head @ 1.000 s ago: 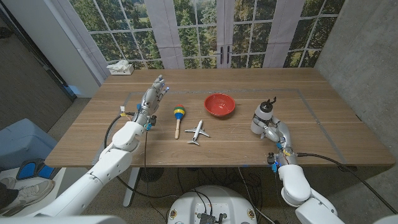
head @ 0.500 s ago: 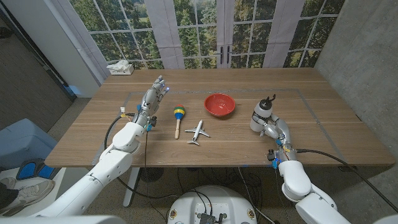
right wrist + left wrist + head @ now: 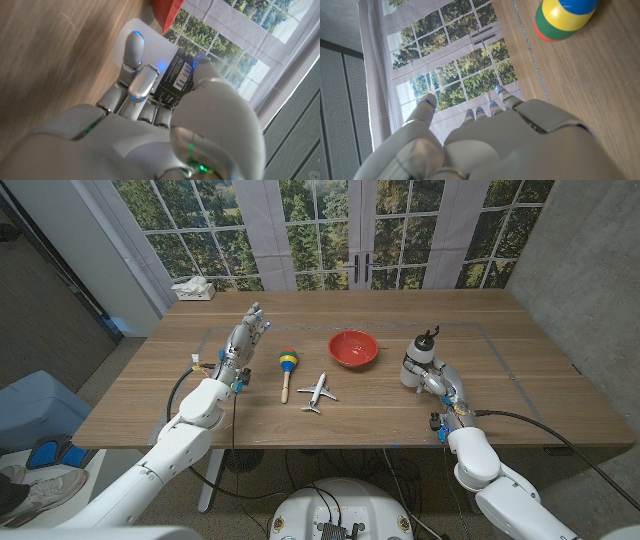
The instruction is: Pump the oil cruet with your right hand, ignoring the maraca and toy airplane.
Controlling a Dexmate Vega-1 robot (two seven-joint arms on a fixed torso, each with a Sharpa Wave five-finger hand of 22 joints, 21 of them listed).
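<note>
Gripping the cruet [image 3: 419, 362], the right hand [image 3: 438, 383] wraps its fingers [image 3: 134, 60] around it; beyond them a red bowl [image 3: 353, 348]. Left hand [image 3: 242, 339] open, maraca [image 3: 286, 371] and airplane [image 3: 318, 391] beside its fingers.

The table [image 3: 300, 420] was of brown wood with long planks, and a thin line marked a rectangle on its top. Behind it hung a cloth printed with tall windows [image 3: 330, 230] with white frames and small panes, and green trees were pictured in them in daylight. The cloth was whitish between the windows. At the right was a grey concrete wall [image 3: 580, 270], at the left a dark wall [image 3: 40, 310]. A tissue box [image 3: 193, 290] lay at the far left corner of the table.
</note>
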